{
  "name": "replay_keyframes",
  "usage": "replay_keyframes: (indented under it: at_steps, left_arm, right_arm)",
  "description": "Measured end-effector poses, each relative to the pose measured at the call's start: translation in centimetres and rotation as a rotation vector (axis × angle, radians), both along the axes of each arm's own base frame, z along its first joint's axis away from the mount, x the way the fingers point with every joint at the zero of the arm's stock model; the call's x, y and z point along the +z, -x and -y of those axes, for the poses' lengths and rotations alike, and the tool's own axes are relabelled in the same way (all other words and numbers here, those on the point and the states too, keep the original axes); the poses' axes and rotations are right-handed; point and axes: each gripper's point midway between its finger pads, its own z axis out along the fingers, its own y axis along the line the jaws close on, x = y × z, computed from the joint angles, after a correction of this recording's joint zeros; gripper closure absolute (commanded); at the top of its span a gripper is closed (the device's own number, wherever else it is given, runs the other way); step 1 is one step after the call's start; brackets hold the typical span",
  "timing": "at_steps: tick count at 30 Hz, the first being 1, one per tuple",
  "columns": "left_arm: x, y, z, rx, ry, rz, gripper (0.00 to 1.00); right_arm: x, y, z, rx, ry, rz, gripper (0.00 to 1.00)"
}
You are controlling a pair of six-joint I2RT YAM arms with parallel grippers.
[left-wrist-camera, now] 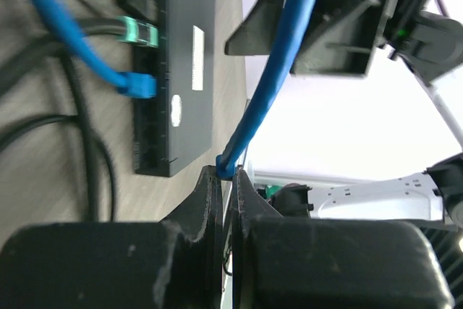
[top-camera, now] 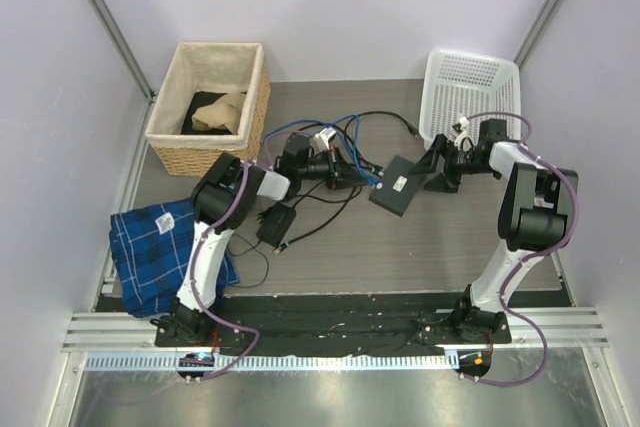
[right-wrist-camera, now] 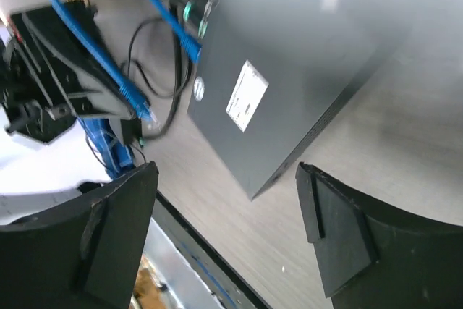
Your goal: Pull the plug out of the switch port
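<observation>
**Sockets face the left tool (left-wrist-camera: 228, 173); switch port (left-wrist-camera: 194, 19) lies to its right**

The left tool is clamped shut on the end of a blue cable (left-wrist-camera: 268, 85). In the right wrist view the blue plug (right-wrist-camera: 142, 110) on that cable pokes just past the fingers. It stands apart from the box with bare desk (top-camera: 400, 257) between them, so I judge it already free of its socket.

The switch port lies on the desk right of this tool, between the two arms, with its white label up. Its long axis runs roughly near to far with a slight slant. The long side carrying the sockets is turned toward the left arm, so any plug comes out leftward, square to that row and along the line of the left tool's reach.

Two other leads sit in the row: a second blue plug (left-wrist-camera: 139, 85) and, just beside it, a green-tipped plug (left-wrist-camera: 137, 34). Both look fully seated.

The right tool (right-wrist-camera: 226, 171) is on the far side of the box from the sockets. Its fingers are spread wide and hold nothing, and one corner of the box points into the gap between them. Neither finger touches the box.

The left arm is nearer to the socket side, and the right arm is placed to brace the box against a leftward tug. If another lead has to come out, the tool must grip the plug body rather than the cable, or the light box is likely to drag along.
</observation>
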Motion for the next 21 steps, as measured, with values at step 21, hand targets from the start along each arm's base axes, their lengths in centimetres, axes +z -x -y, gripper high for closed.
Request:
replay_keyframes:
  at_steps: [21]
  left_arm:
    - [4.9,-2.6,-9.9,-0.025,-0.291,0.257,1.0]
  right_arm:
    - [1.6,0.1,-0.2,-0.03,0.022,0.01,0.14]
